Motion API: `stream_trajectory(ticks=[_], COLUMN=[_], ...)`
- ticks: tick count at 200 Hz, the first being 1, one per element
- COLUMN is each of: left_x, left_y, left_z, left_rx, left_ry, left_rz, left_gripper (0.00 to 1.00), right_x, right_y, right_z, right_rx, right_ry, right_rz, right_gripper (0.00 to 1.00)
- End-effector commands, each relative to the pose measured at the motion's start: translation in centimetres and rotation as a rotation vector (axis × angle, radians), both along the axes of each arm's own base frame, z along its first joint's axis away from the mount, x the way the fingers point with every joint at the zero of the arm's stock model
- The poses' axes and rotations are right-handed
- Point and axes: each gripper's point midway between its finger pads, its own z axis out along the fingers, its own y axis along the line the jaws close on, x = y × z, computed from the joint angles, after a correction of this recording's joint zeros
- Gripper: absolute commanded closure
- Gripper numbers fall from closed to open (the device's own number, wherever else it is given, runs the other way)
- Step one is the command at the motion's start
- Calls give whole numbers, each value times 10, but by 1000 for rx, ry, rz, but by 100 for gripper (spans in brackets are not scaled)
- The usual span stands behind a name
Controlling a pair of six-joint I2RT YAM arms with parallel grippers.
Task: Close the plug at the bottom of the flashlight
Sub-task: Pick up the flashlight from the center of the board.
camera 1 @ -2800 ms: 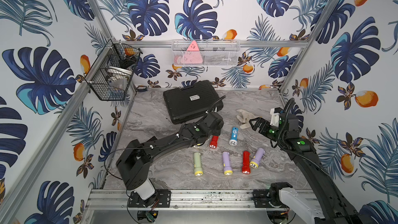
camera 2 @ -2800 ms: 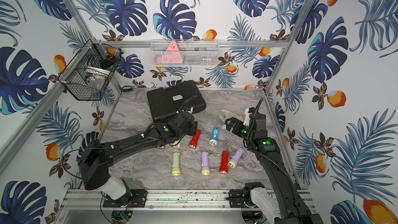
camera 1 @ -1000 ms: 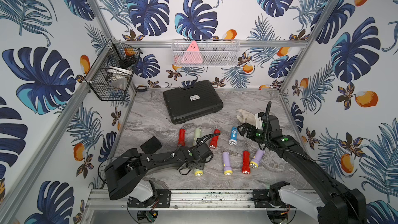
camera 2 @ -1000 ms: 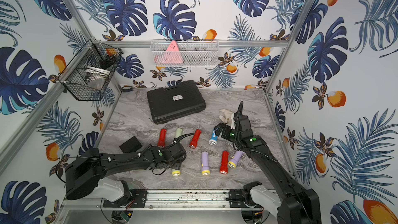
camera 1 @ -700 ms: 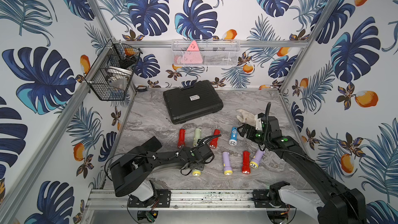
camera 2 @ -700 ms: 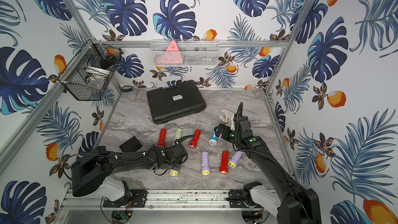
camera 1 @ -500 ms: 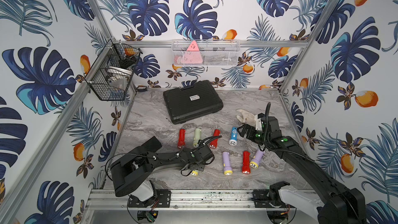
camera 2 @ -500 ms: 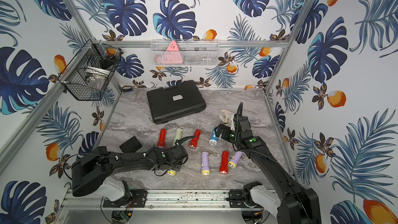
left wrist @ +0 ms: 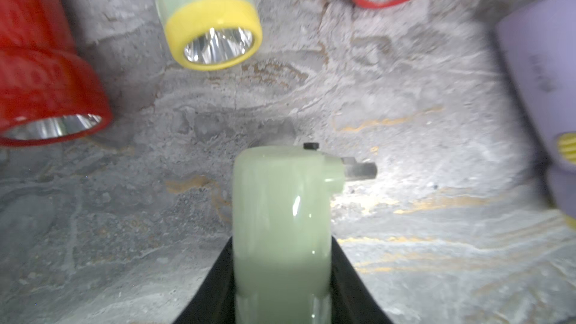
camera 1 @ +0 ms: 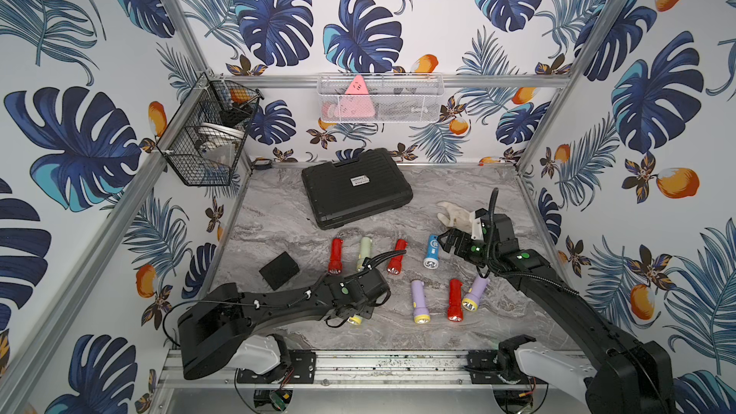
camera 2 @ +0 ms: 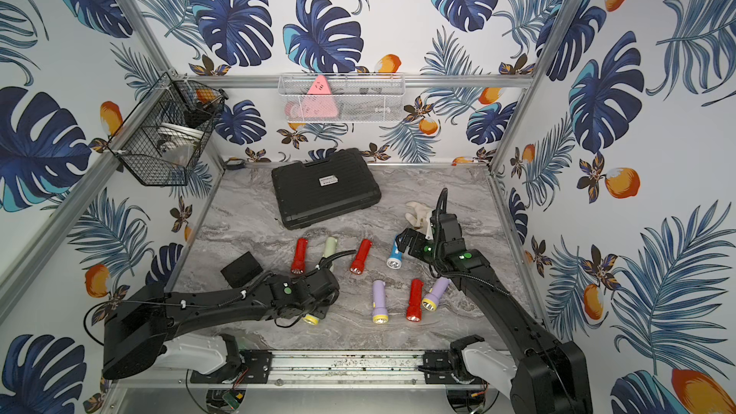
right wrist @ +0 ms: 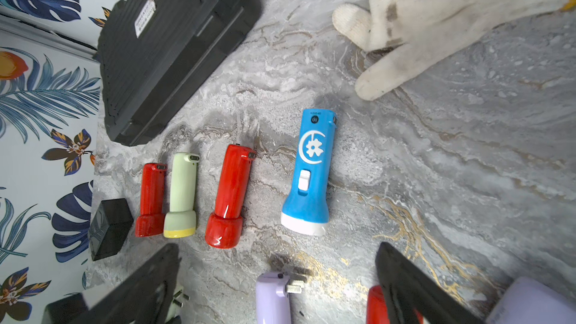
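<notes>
pale green flashlight (left wrist: pixel 280 213), lying flat, plug (left wrist: pixel 360 168) sticking out sideways

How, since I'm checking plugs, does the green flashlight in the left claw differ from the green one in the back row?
The held green flashlight has plug prongs sticking out sideways; the back-row green flashlight shows none. The held one is clamped in the left claw; the back-row one lies free. Both are pale green with yellow head rings.

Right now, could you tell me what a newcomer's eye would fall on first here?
The left pincer clamps a pale green flashlight at the front, its plug sticking out sideways. A blue flashlight lies near the open right pincer, and a black case sits at the back.
</notes>
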Motion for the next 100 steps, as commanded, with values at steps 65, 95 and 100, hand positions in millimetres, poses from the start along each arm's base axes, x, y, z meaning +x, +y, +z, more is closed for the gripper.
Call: stream_trajectory(ticks=[65,95,100], left_x=[44,47,48], left_y=[-54,-72,-74], left_z=[156,186,189], left_rx=[-329,-438,-451], left_ry=[-529,-639,-647], left_rz=[-253,-358,-371], left_gripper=[100,100,100], right_x=[18,16,16], right_y=[11,30,32], right_z=[43,69,74], right_rx=[3,76,83], right_ry=[-150,-218,-230], right_rz=[79,179,187], right_gripper=[0,0,0])
